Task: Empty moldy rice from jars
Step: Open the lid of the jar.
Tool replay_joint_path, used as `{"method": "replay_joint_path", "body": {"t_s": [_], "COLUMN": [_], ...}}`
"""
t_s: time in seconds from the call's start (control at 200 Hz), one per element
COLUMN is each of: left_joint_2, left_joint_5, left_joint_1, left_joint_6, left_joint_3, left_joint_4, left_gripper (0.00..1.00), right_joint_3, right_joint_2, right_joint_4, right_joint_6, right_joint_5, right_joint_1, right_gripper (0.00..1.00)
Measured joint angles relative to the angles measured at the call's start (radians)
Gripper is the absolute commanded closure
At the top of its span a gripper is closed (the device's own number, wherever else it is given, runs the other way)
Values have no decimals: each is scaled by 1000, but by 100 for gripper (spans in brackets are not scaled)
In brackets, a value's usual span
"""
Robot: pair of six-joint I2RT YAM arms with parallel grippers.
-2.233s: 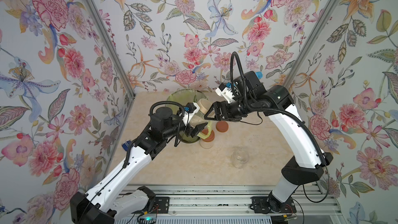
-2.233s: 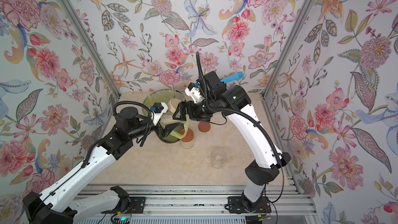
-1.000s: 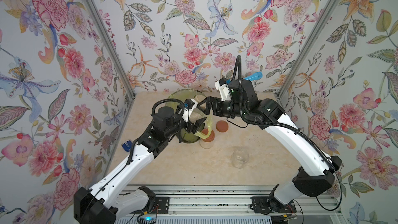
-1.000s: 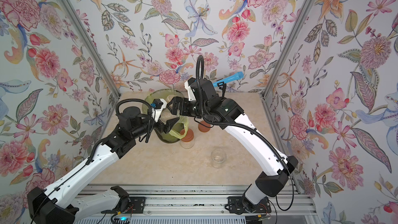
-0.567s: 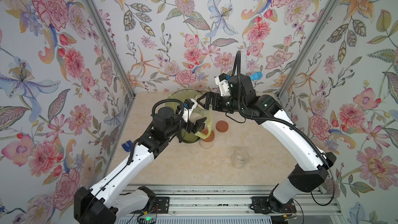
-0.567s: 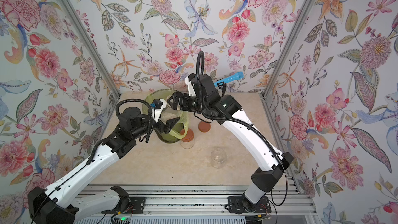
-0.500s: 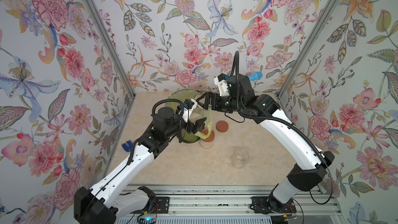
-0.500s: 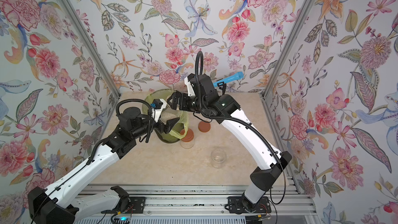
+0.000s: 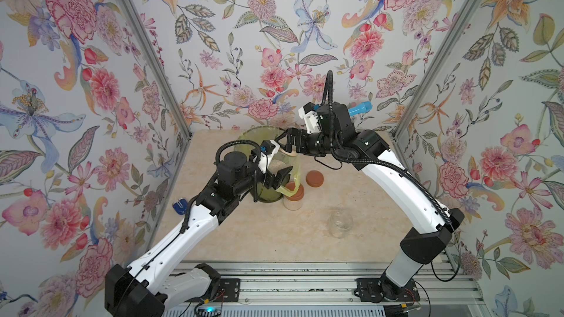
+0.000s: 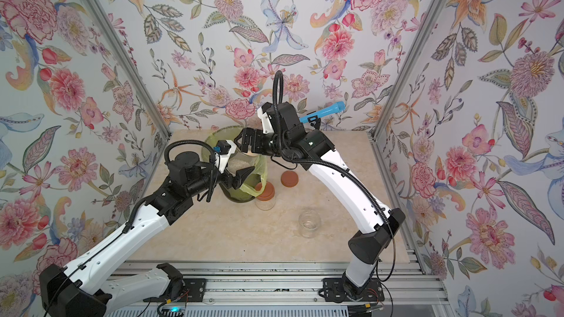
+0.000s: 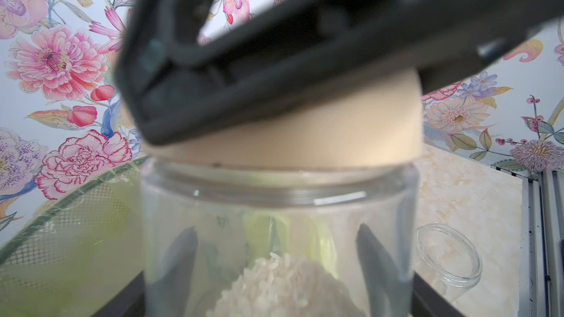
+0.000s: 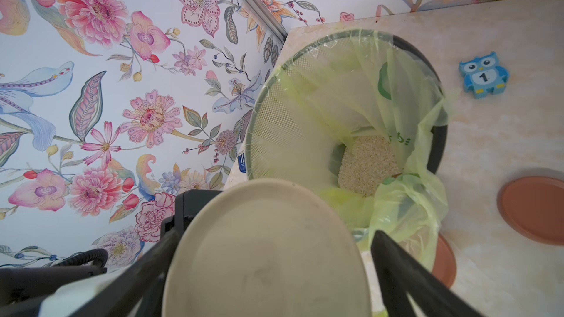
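1. The bag-lined mesh bin holds a heap of rice. A brown-lidded jar beside it is part full, and an open jar looks nearly empty.
2. The left gripper clamps the beige-lidded jar of moldy rice over the bin's edge. The right gripper straddles its lid, spread, with a gap on one side.
3. A blue owl block reads "1".

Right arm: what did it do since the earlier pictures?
The right gripper swung to its left, over the bin, and now straddles the beige lid of the jar in the left gripper. The left gripper's hold, the lidded jar, the empty jar and the loose lid stayed.
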Motion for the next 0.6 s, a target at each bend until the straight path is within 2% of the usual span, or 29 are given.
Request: {"method": "replay_joint_path", "body": {"t_s": [0.285,0.39,0.6], "left_joint_2": [-3,-5,-6], "left_joint_5": [4,16,57], "left_joint_1": [0,0,2], "left_joint_6": [0,0,-19], "left_joint_3": [0,2,6], "left_joint_4": [1,-1,-21], "left_gripper": [100,100,100], "right_joint_3": [9,8,-29], "right_joint_2": [0,0,-12], "right_joint_4": [5,5,26], "right_joint_6": [-31,-49,-92], "right_joint_5": [-37,-67,-165], "right_joint_1": [-6,-15,-49], "right_gripper": [35,39,42]}}
